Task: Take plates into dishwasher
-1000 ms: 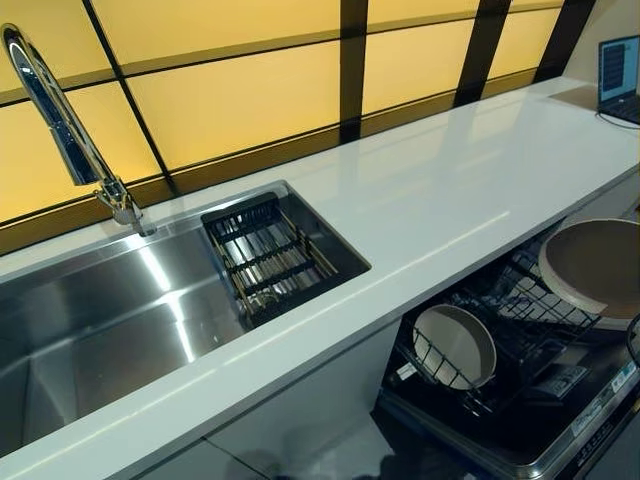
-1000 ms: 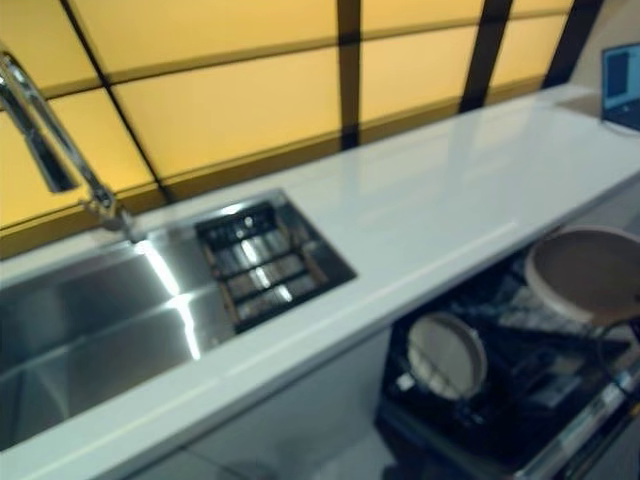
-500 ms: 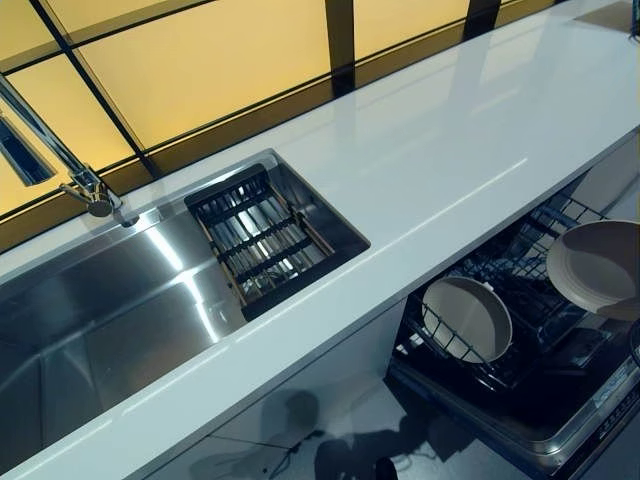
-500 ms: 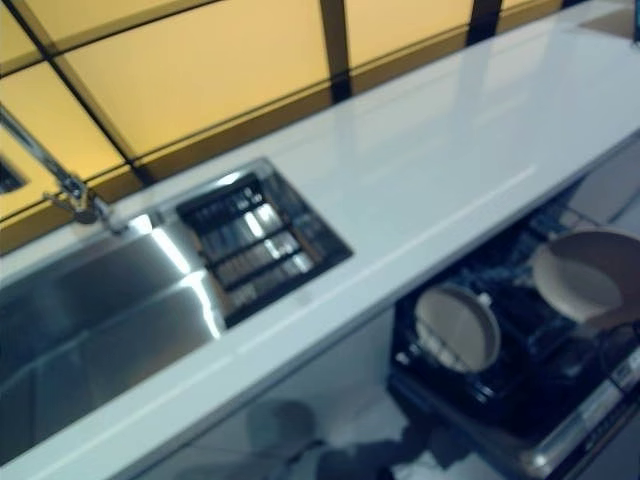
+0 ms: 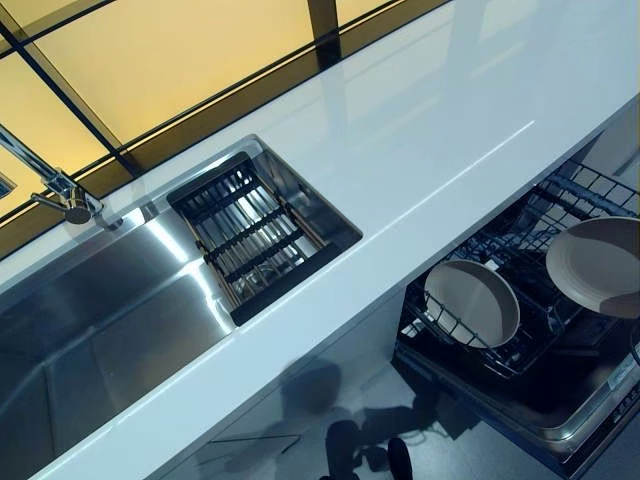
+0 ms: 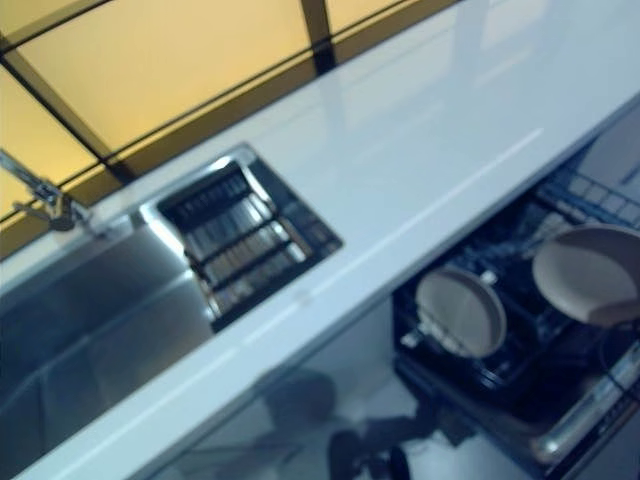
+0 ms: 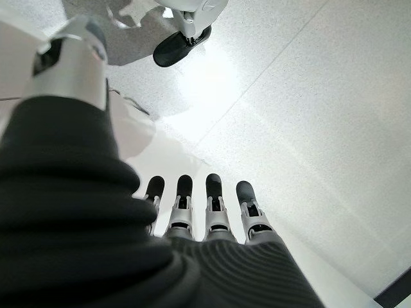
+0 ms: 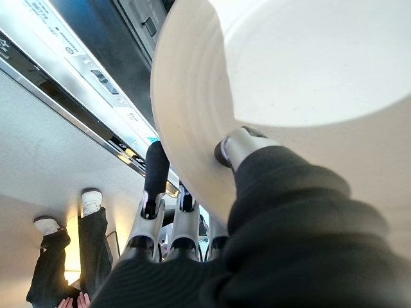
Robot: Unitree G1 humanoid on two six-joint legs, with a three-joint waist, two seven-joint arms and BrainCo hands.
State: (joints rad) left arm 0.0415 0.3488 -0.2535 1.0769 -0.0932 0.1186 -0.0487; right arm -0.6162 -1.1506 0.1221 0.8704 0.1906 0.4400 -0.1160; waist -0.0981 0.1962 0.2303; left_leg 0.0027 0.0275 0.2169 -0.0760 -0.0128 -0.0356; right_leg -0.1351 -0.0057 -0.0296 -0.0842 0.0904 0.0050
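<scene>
A beige plate [image 5: 471, 302] stands on edge in the lower rack [image 5: 560, 200] of the open dishwasher under the counter. A second beige plate [image 5: 594, 266] hangs tilted above the right part of that rack. In the right wrist view this plate [image 8: 308, 70] is pinched at its rim by my right hand [image 8: 152, 192], thumb on the inner face and fingers behind it. My left hand [image 7: 192, 212] shows only in its wrist view, fingers straight, over the pale floor and holding nothing.
The white counter [image 5: 450, 130] runs above the dishwasher, whose open door [image 5: 560, 430] juts out below. At left is a steel sink [image 5: 100, 320] with a black drainer basket [image 5: 250, 240] and a faucet [image 5: 50, 185]. A person's legs [image 8: 64, 256] show in the right wrist view.
The camera has tilted down, shifting the whole picture. Relative to the plate standing in the rack, the held plate has come lower toward the rack.
</scene>
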